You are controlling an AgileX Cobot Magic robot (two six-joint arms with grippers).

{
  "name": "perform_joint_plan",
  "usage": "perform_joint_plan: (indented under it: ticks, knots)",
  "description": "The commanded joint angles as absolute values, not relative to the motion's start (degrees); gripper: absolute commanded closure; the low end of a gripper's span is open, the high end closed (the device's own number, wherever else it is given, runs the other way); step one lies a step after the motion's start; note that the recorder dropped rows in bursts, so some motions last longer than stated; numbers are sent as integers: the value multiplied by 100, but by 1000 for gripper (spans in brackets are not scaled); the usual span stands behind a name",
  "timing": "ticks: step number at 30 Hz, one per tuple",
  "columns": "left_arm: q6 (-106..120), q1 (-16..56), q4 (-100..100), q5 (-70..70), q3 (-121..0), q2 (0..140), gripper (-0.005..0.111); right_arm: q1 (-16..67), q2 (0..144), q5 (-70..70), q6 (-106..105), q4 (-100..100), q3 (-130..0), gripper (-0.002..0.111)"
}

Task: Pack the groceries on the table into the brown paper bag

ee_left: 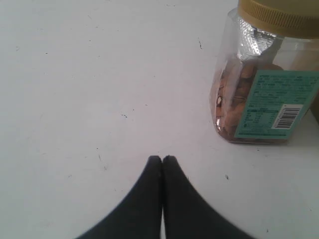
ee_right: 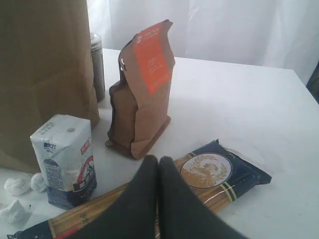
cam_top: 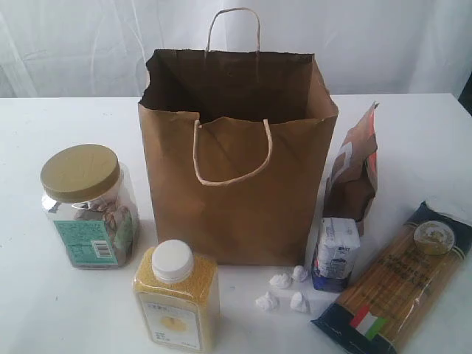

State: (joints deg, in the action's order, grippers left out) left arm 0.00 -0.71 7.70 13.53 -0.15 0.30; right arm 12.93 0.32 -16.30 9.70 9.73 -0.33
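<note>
Trouble looked likeliest around the bag, standing open mid-surface. I judged a careless sweep could topple the tall pouch onto the carton and spaghetti beside it. The jar and bottle stood opposite. My left claw and right claw were pressed together, holding nothing. The can was half-hidden behind the bag, and the bag's floor was out of sight.

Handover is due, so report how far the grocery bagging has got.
Done: nothing visible; the brown paper bag stands open with no grocery showing inside. In hand: nothing; the left gripper and right gripper are shut and empty. Remaining: the jar, bottle, pouch, carton, spaghetti packet and silver can, all on the table outside the bag.
</note>
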Motion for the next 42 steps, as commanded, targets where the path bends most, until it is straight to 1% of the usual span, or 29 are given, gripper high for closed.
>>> perform_joint_plan:
  ticks: [1, 21, 25, 28, 35, 40, 42]
  knots:
    - [0, -91, 809, 1361, 0, 0, 107, 1261, 0, -1642, 1031, 1004, 0, 108]
    - [0, -91, 809, 1361, 0, 0, 107, 1261, 0, -1642, 1031, 1004, 0, 108]
    - [939, -91, 695, 1347, 0, 0, 107, 1261, 0, -1642, 1031, 1004, 0, 108]
    - [940, -91, 695, 1306, 0, 0, 107, 1261, 0, -1642, 1031, 1004, 0, 108]
    - [-115, -91, 1022, -283, 0, 0, 107, 1261, 0, -1642, 1031, 1004, 0, 108]
    - [-2375, -91, 1022, -663, 0, 0, 107, 1261, 0, -1642, 1031, 1004, 0, 108]
    - [-2890, -91, 1022, -797, 0, 0, 107, 1261, 0, -1642, 1031, 1004, 0, 108]
